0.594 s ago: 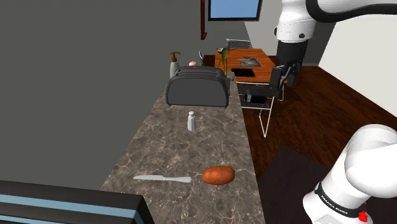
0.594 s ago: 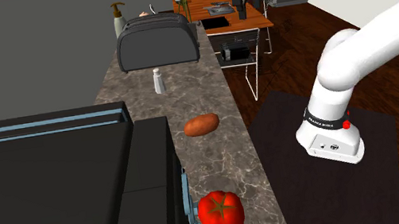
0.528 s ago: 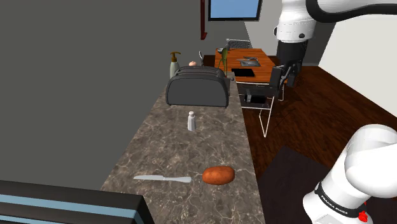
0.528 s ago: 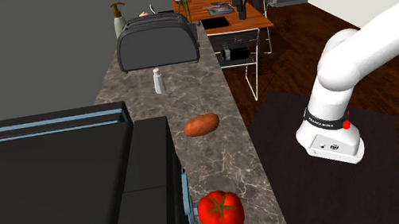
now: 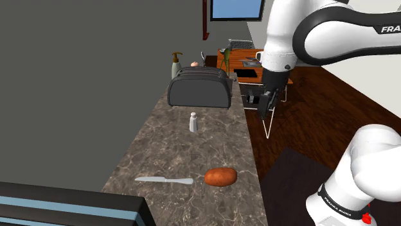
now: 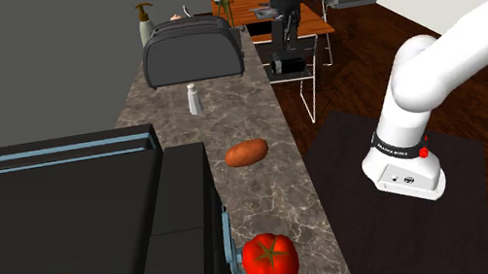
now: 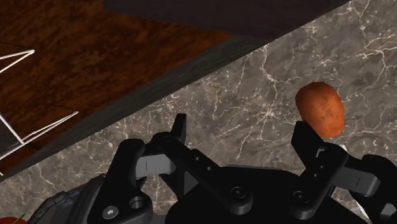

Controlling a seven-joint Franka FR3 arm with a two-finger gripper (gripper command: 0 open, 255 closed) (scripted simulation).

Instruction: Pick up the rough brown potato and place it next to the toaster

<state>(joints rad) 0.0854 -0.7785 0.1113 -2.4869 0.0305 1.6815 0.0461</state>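
Lying on the marbled counter (image 5: 186, 147), near its edge at the shoulder view's right, the potato (image 5: 220, 176) is listed as reddish-brown and untouched. A knife (image 5: 164, 180) is placed just beside it. The toaster (image 5: 199, 88) is set at the counter's far end, well apart from the potato, with a shaker (image 5: 193, 122) between them. A tomato (image 6: 269, 259) is noted nearer the second exterior camera. The gripper (image 5: 267, 103) is held in the air off the counter's edge, beside the toaster end. Its fingers (image 7: 180, 127) are spread wide, with nothing clasped between them.
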